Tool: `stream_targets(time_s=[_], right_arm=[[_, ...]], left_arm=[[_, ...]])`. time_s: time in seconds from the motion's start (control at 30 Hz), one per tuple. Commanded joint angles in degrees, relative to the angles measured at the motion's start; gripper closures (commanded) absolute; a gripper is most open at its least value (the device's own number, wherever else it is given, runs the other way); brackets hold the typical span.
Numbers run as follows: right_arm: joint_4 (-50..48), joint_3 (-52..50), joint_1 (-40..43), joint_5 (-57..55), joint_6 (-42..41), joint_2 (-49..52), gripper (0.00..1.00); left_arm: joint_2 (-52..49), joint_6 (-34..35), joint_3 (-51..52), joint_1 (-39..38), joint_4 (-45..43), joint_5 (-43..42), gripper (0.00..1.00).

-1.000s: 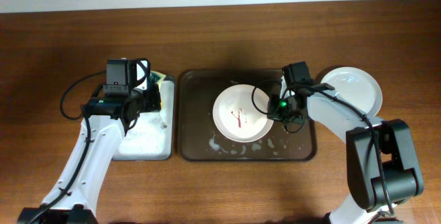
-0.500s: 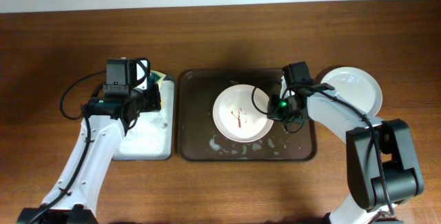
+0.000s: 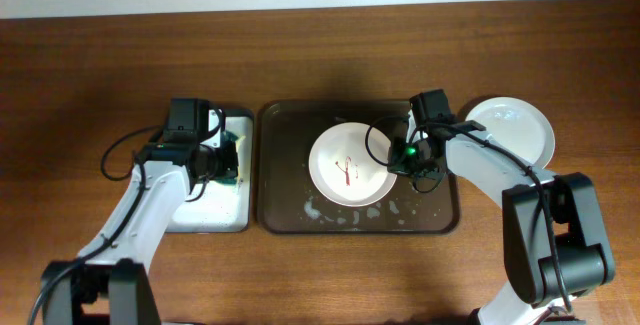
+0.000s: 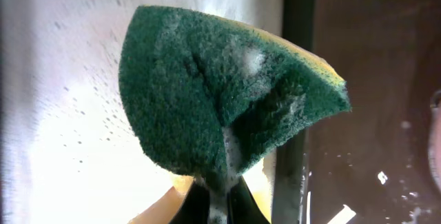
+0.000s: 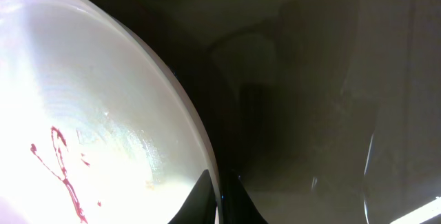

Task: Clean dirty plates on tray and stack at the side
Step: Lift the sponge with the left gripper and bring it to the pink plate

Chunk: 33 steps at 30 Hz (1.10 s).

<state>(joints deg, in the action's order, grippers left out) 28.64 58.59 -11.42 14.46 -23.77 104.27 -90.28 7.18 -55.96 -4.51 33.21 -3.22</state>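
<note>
One plate [image 3: 345, 165] lies on the dark tray [image 3: 285, 200], cream white, with a red-brown smear [image 3: 346, 168] at its centre, so I judge the step in hand to be the wiping of this plate. My right claw [image 5: 222, 191] is clamped on its rim. In the right wrist view the plate's edge runs down between my two fingers, with the plate spreading away to their left and the tray's dark floor to their right. From above, that claw sits at the plate's right edge, inside the tray.

My left claw [image 4: 219, 200] is pinched tight on the green sponge [image 4: 220, 93], which stands out ahead of the fingers, foamy and creased where they bite it. It hangs over the right edge of the small tray [image 3: 205, 215] with the white foam. The dirty plate lies well to that claw's right, across the rims of both trays.

The next move, as I judge it, calls for lowering the sponge into the small tray with the white foam, while my right claw keeps the plate from sliding. Beyond my right claw, off the tray on the table [image 3: 300, 45], lies a clean white plate [image 3: 515, 130]. Whether more than one is stacked there I cannot tell.
</note>
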Motion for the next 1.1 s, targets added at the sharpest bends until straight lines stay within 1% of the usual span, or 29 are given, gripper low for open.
stream_targets(time_s=[0.0,0.07,0.27,0.37,0.57,0.8,0.87,0.97,1.07], right_arm=[[0.48,-0.85,-0.31,-1.18,-0.11,0.94,0.94],[0.48,-0.83,-0.31,-1.18,-0.11,0.94,0.94],[0.48,-0.83,-0.31,-1.18,-0.11,0.94,0.94],[0.48,-0.85,-0.31,-1.18,-0.11,0.94,0.94],[0.48,-0.85,-0.31,-1.18,-0.11,0.94,0.94],[0.48,-0.83,-0.31,-1.18,-0.11,0.94,0.94],[0.5,-0.85,-0.31,-1.18,-0.11,0.94,0.94],[0.52,-0.85,-0.31,-1.18,-0.11,0.94,0.94],[0.52,-0.85,-0.31,-1.18,-0.11,0.94,0.94]], left_arm=[[-2.84,2.62,0.63,0.17,0.04,-2.58,1.0],[-3.65,2.62,0.66,0.17,0.0,-4.39,1.0],[-5.95,2.69,0.63,0.11,0.15,-5.31,1.0],[-6.32,2.67,0.63,0.11,-0.22,-8.7,1.0],[-6.32,2.67,0.63,0.13,-2.91,-12.46,0.99],[-6.32,2.67,0.63,0.13,-4.74,-12.46,0.98],[-6.32,2.64,0.63,0.13,-4.92,-12.28,0.99],[-6.19,2.62,0.2,0.2,-4.9,-9.75,1.0],[-5.4,2.62,-1.16,0.2,-4.26,-8.96,1.0]])
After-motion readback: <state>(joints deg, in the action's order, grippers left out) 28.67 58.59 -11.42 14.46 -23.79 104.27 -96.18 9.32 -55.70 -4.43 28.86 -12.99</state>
